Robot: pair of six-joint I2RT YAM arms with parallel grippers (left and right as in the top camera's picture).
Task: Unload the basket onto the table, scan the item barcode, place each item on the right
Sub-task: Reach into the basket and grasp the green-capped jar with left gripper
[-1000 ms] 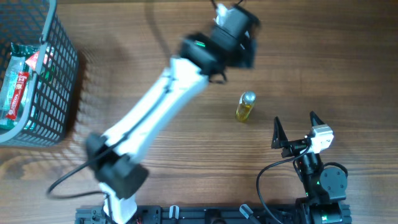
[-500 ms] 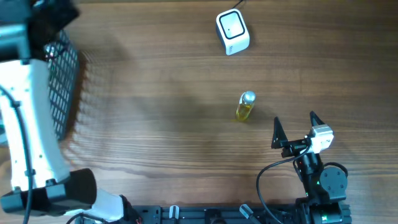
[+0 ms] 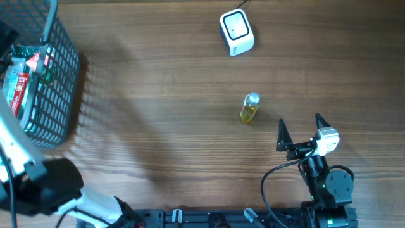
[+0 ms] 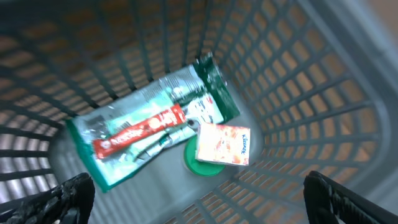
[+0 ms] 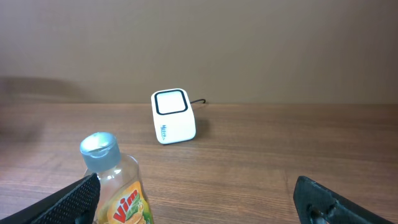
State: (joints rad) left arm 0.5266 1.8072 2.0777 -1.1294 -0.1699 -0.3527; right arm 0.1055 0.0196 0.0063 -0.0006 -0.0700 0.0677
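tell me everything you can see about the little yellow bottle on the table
The bottle is small and made of clear plastic, with yellow liquid inside, a grey flip cap and an orange label reading Vim in red. It appears to stand upright on the wooden table, between the white scanner and the open right hand. Nothing else touches it.
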